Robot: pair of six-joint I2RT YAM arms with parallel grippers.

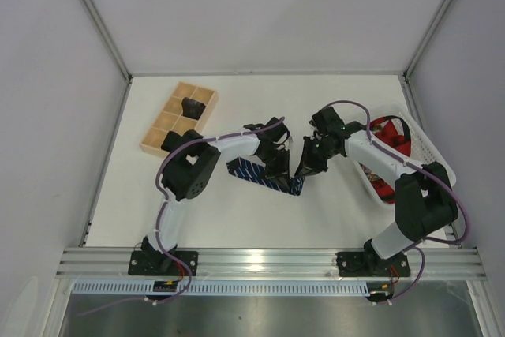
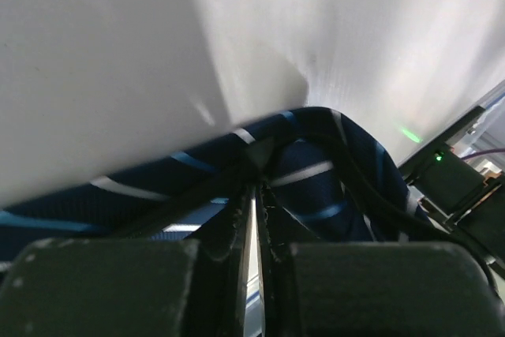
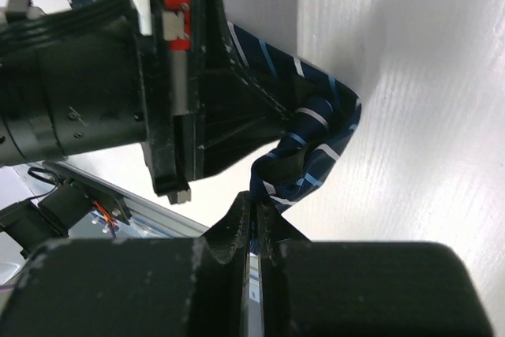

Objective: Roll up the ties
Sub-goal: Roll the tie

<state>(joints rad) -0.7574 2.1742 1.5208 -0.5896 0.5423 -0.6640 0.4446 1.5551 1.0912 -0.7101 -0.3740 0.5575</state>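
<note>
Inspection of the white desk (image 1: 316,100) finds one navy tie (image 1: 251,172) with pale diagonal stripes lying near the centre, running aslant from beside the left arm's forearm toward the right, with both arms meeting over its right end. The left gripper (image 1: 278,170) is down at that end. The left wrist view shows its fingers (image 2: 229,226) pressed almost together, with only a thin slit between them, clenched on the striped fabric (image 2: 316,171), which bulges into a rounded fold just beyond the tips. The right gripper (image 1: 303,170) stands just beside the left one, facing it. In the right wrist view its fingers (image 3: 229,230) are likewise clenched, nipping the lower edge of the same fold (image 3: 316,124), where the cloth doubles back on itself. The left arm's black gripper body fills the left of that view, hard against the tie. At the rear left of the desk sits a wooden compartment tray (image 1: 203,99). A small dark rolled bundle (image 1: 190,106) occupies one of its rear compartments. A dark shape at the near end of the tray is partly hidden by the left arm and cannot be identified. On the right side rests a white basket (image 1: 430,147) holding red ties (image 1: 387,128), with the right arm reaching across its near part.
</note>
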